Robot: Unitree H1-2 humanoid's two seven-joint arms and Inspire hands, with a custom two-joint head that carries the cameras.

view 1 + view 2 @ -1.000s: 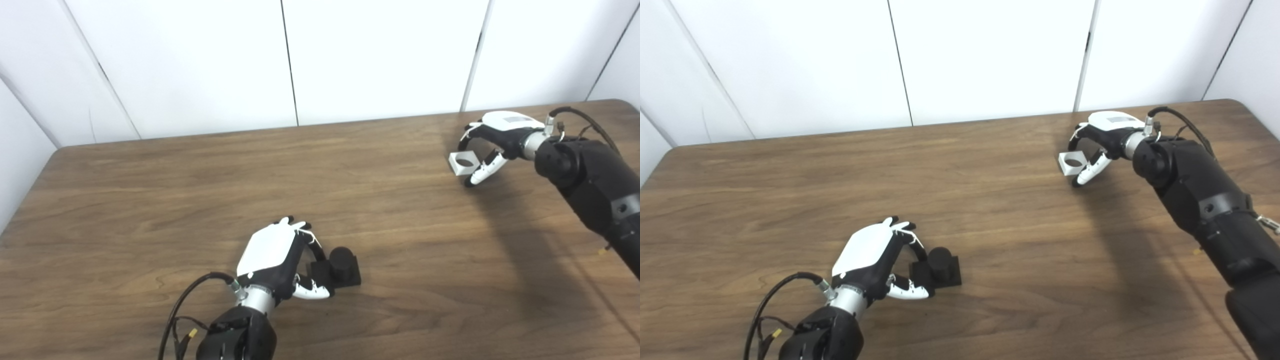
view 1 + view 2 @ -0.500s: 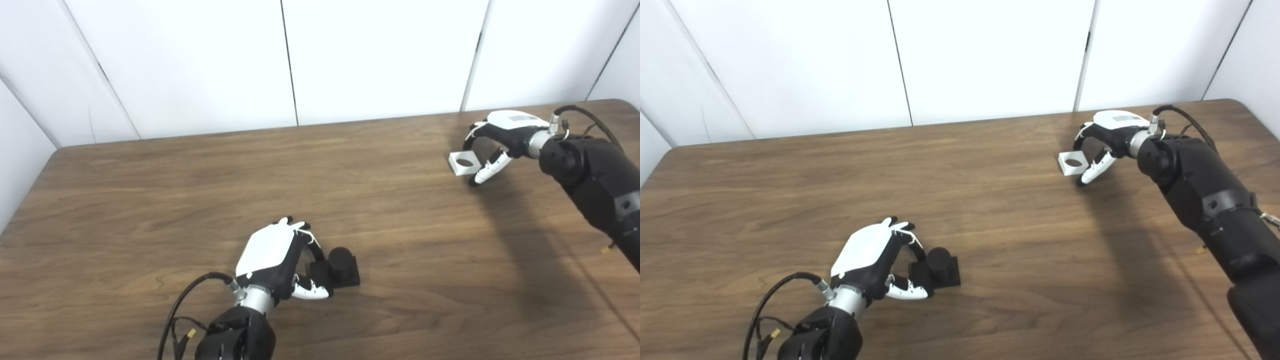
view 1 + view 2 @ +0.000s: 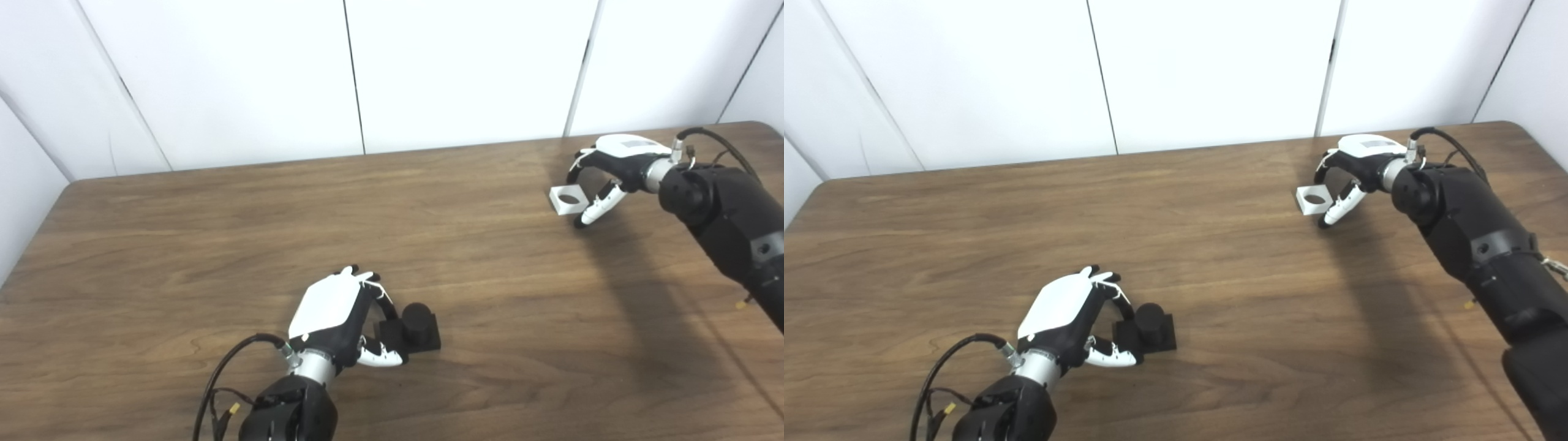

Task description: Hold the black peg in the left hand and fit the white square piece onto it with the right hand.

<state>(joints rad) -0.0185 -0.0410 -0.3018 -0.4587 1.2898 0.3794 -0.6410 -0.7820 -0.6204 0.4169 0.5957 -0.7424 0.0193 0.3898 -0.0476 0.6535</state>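
Observation:
The black peg (image 3: 418,323), a short cylinder on a square black base, rests on the table near the front centre. My left hand (image 3: 339,312) is at its left side, fingers and thumb closed on the base's left edge. The white square piece (image 3: 566,198), with a round hole in its top, lies at the far right of the table. My right hand (image 3: 612,166) curls over it from the right. Its fingers touch the piece's back edge and its thumb (image 3: 1338,209) touches the near right side.
The brown wooden table (image 3: 184,245) is bounded by white wall panels at the back. Its right back corner is rounded, just behind my right forearm (image 3: 729,214). A black cable (image 3: 226,367) loops from my left wrist near the front edge.
My right forearm has drawn slightly back and to the right, while the hand stays curled on the white piece. The left hand and the peg have not moved.

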